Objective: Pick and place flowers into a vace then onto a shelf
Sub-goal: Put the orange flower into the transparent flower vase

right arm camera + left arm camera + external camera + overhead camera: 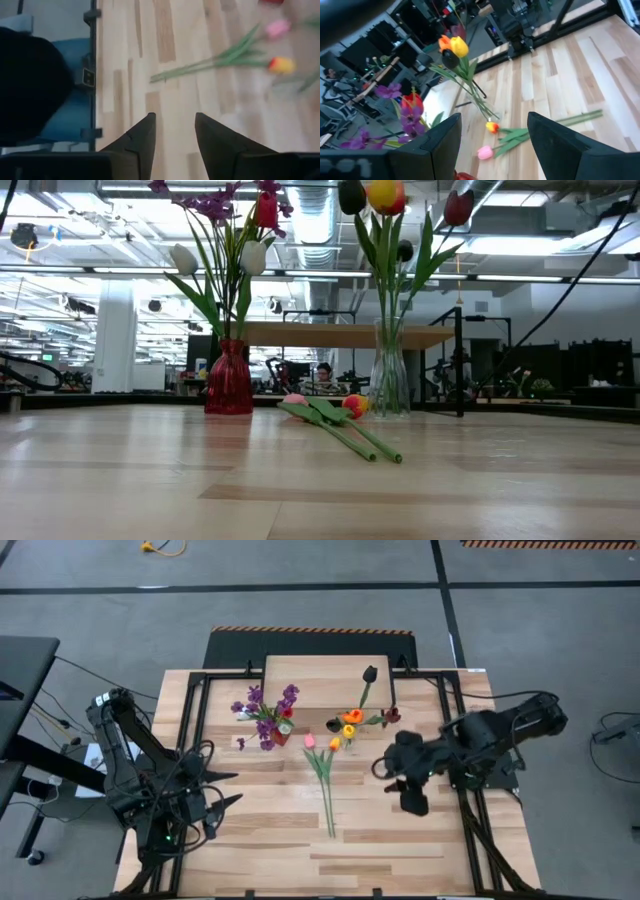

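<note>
Two loose tulips [328, 775], one pink and one orange-yellow, lie flat on the plank table, their green stems meeting toward the near edge; they also show in the low view [335, 420]. A red vase [229, 378] holds purple sprigs, white tulips and a red tulip. A clear vase [388, 375] holds orange, yellow, red and dark tulips. Both vases stand in front of the raised wooden shelf [325, 685]. My left gripper [237, 788] is open, left of the loose tulips. My right gripper [380, 768] is open, to their right. Neither touches anything.
Black metal frame rails run along the table's left and right sides [195, 730]. Bare planks lie between the loose tulips and the near edge [330, 860]. In the right wrist view the tulips' stems [210, 62] lie ahead of the open fingers.
</note>
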Action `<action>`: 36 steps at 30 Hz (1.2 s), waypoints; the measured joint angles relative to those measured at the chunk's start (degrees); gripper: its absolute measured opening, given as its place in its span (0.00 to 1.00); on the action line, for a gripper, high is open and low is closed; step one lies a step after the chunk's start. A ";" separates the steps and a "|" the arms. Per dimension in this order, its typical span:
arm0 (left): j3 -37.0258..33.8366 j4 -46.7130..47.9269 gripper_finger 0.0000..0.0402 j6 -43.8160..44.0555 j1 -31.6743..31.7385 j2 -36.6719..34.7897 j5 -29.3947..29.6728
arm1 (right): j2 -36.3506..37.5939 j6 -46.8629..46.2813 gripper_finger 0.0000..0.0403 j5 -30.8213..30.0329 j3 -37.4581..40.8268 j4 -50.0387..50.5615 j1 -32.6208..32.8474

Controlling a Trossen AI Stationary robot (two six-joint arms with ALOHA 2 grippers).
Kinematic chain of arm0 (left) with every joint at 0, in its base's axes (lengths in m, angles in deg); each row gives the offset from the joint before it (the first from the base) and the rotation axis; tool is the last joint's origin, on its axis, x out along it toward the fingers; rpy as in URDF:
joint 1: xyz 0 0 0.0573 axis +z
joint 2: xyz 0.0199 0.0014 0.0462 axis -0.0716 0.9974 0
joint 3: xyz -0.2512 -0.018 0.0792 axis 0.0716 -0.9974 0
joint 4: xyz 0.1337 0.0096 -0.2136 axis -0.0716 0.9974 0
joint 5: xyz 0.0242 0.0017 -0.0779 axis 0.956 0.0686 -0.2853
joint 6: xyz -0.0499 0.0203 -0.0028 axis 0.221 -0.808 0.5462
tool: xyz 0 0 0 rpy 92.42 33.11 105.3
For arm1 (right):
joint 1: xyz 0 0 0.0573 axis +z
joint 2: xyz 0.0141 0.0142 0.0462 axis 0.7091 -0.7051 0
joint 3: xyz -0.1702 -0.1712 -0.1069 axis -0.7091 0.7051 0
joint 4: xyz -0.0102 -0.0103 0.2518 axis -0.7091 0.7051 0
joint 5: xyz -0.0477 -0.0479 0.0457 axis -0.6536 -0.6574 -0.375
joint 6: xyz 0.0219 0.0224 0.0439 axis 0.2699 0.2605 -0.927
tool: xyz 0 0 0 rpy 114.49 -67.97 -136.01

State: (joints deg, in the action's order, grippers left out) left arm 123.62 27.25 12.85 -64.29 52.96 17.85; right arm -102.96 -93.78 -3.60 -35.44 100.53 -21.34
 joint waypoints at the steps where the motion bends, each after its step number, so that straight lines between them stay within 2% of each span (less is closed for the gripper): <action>1: 0.00 -0.01 0.55 -0.15 0.02 0.00 -0.76 | -0.47 -1.99 0.32 0.00 0.78 -0.48 0.71; 5: 0.00 -0.01 0.55 -0.25 0.02 0.00 -2.38 | -3.39 -10.72 0.32 -3.12 3.99 -1.43 3.67; 12: 0.00 -0.23 0.55 0.16 0.02 0.00 -2.66 | -12.76 -25.95 0.32 -16.86 7.50 -3.50 7.28; 19: 0.00 -2.65 0.55 2.47 0.00 0.00 0.22 | -23.56 -45.24 0.32 -25.97 7.81 -7.77 9.88; 22: 0.00 -4.01 0.55 3.03 0.02 0.00 1.91 | -27.16 -50.97 0.31 -27.19 7.81 -8.81 10.58; 29: 0.00 -6.38 0.55 2.79 0.01 0.00 2.39 | -32.75 -53.54 0.30 -27.24 7.81 -18.59 10.59; 36: 0.00 -6.67 0.55 3.37 0.01 0.00 1.96 | -36.56 -52.06 0.30 -31.51 7.75 -25.50 8.87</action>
State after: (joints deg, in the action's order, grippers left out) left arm 123.62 20.58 16.22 -64.28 52.96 19.81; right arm -139.53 -145.84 -35.11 -27.69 75.03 -12.47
